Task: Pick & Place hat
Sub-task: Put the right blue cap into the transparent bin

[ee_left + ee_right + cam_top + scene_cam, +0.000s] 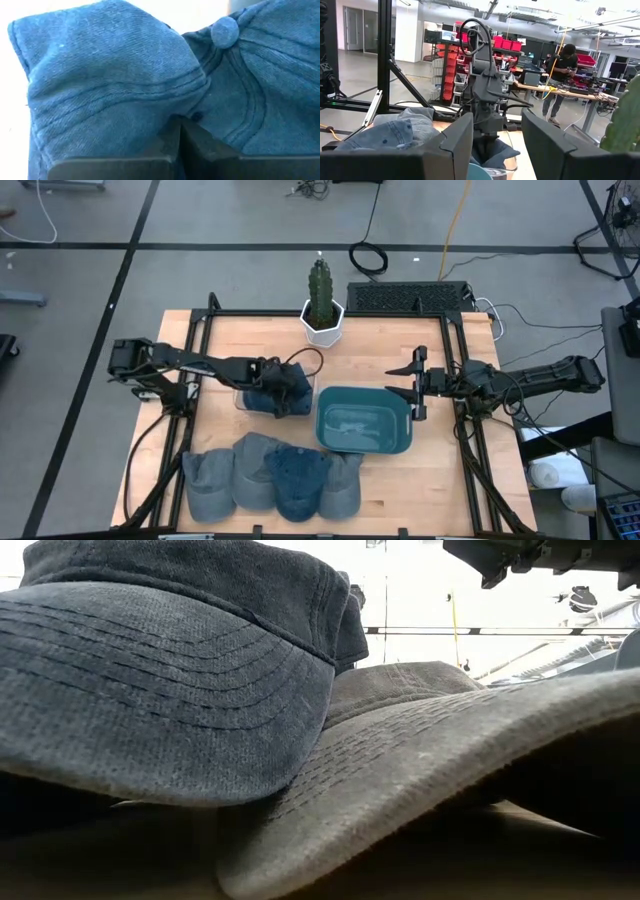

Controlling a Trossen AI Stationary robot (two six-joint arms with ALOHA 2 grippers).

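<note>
Left fingers (290, 392) pinch a blue hat (281, 389).
Right fingers (412, 387) partly open, holding nothing, above teal bin (365, 420) edge.

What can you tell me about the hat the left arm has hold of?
The hat is dark blue denim-like cloth with stitched seam lines and a cloth button on its crown. It is crumpled, pinched in the left tool, just left of the teal bin, apart from the row of hats nearer the front edge.
</note>
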